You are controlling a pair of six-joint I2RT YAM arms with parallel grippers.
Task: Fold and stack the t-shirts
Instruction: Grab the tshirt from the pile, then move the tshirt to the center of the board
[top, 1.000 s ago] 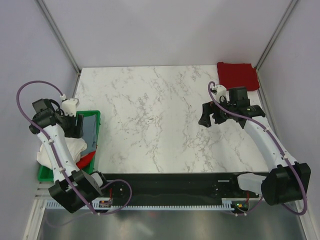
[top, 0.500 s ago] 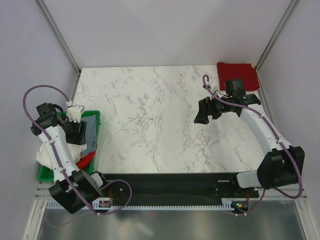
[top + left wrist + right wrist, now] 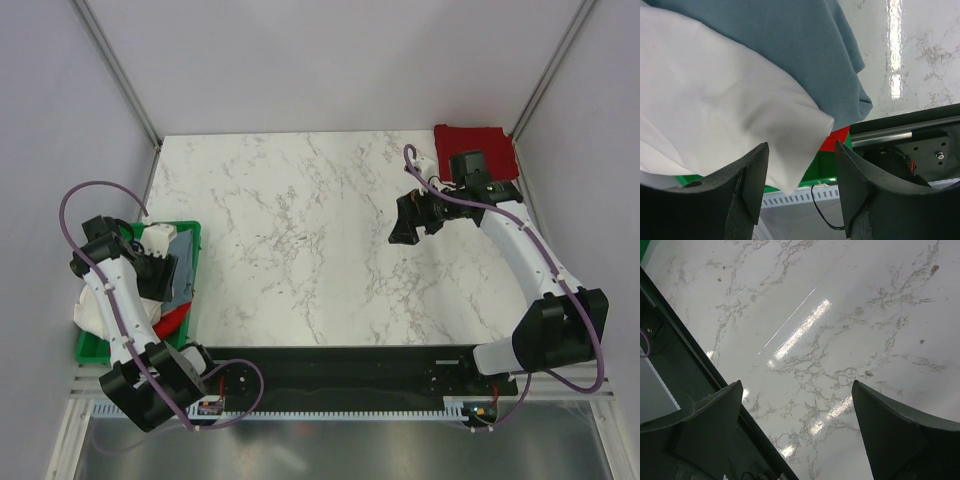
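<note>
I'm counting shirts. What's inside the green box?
A grey-blue shirt, a white shirt and a bit of a bright red shirt lie in the green crate. Anything underneath them is covered.

White links [image 3: 525,250], black joints [image 3: 560,330], looping purple cables [image 3: 95,184] and matte black fingers [image 3: 750,180] make up both arms.

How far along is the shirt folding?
Done: folded dark red cloth shirt in the far right corner. In hand: nothing; the open left gripper hovers over the green plastic crate, the right gripper open above the marble table. Left: the white shirt, grey-blue shirt and bright red shirt there.
</note>
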